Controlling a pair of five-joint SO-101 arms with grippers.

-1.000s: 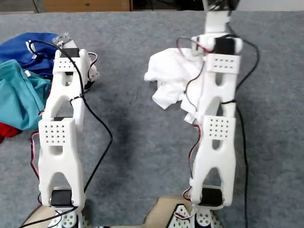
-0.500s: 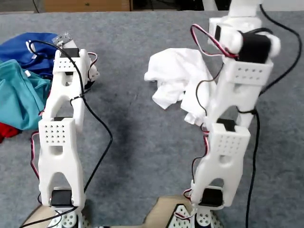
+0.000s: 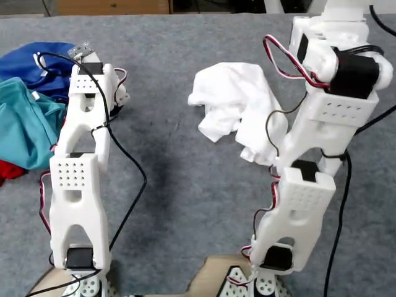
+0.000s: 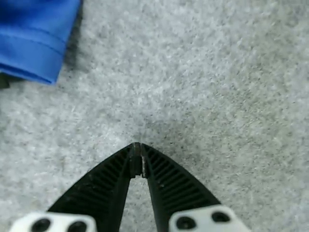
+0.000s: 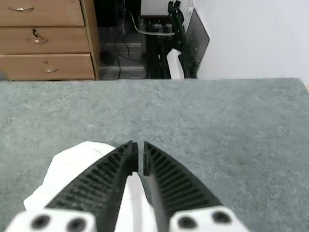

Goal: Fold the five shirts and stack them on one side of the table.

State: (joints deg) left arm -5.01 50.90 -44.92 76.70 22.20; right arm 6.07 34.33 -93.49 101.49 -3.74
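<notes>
Right wrist view: wooden drawers [image 5: 43,38] beyond white shirt [image 5: 67,166] and table [image 5: 231,125].

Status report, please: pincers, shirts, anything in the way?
Left pincer shut over table, right pincer shut above white shirt, crumpled, unfolded. Blue shirt, teal shirt, red shirt heaped by left arm. Nothing blocking.

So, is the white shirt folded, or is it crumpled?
Crumpled. The white shirt lies in a bunched, uneven heap on the table, with irregular creases and no flat layers.
</notes>
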